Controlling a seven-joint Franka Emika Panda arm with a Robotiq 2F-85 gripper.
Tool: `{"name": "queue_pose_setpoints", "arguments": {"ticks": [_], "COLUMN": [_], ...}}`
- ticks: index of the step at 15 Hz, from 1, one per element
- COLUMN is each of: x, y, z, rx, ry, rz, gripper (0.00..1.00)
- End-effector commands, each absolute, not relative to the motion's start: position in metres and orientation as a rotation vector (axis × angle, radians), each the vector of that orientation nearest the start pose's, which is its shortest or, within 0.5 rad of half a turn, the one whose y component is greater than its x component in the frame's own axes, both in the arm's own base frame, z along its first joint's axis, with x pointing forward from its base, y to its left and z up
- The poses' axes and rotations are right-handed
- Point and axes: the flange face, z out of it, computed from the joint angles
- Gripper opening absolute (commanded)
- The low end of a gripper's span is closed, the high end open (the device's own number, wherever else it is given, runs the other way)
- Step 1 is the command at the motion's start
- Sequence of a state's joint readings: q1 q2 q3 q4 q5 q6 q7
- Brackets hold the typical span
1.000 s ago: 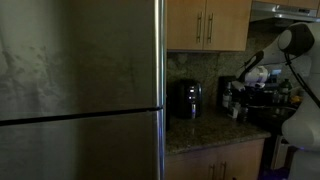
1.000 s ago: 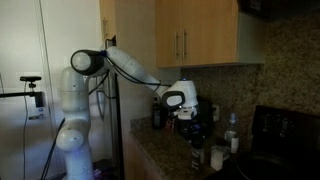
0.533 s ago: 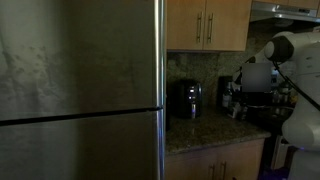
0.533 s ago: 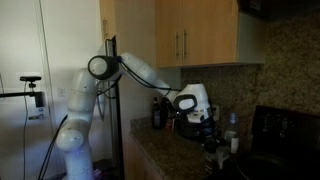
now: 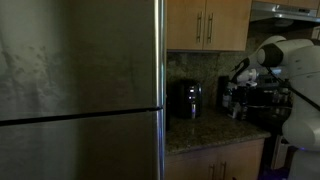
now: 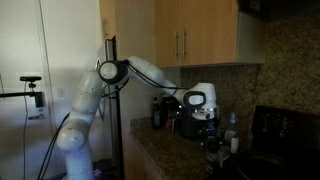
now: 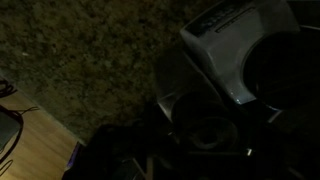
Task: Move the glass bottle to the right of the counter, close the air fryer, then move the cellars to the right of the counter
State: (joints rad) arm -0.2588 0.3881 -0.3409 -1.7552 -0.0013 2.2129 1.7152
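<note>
The black air fryer [image 5: 185,98] stands on the dark granite counter [image 5: 200,132] against the back wall; the frames are too dim to tell how its drawer stands. My gripper [image 6: 208,128] hangs over the counter just right of it, above a dark slim shape that looks like the glass bottle [image 6: 212,150]. In the wrist view a round dark top [image 7: 208,132] sits right below the jaws, which are lost in shadow. Small pale things by the gripper [image 5: 238,112] may be the cellars; they are too small to be sure.
Another dark bottle [image 6: 157,113] stands on the counter's far side of the arm. A white bottle [image 6: 233,136] and the black stove [image 6: 280,130] lie just beyond the gripper. A tall steel fridge [image 5: 80,90] blocks the counter's other end; wooden cabinets [image 6: 195,35] hang overhead.
The arm has swung toward the back wall and dropped a little, ending over the dark shape. The elbow has moved outward from the base.
</note>
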Motion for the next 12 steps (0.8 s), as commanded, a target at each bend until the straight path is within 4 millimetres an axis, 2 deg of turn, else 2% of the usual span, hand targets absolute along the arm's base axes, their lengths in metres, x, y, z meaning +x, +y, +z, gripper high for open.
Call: {"name": "queue_pose_setpoints", "arguments": {"ticks": [1,5,8,11,12], "x": [0.556,0.543,0.516,0.475,0.51], "y": [-0.361,-0.367,-0.348,-0.327,-0.346], "z": [0.39,0.441,0.479,0.509,0.5], "rx": [-1.284,-1.146,-1.231,-1.306,-1.271], "ry": [2.944,2.899,2.751,2.584,2.69], "rz": [-0.233,-0.402,-0.407,-0.389,-0.396], "gripper": [1.0,1.0,1.0,1.0,1.0]}}
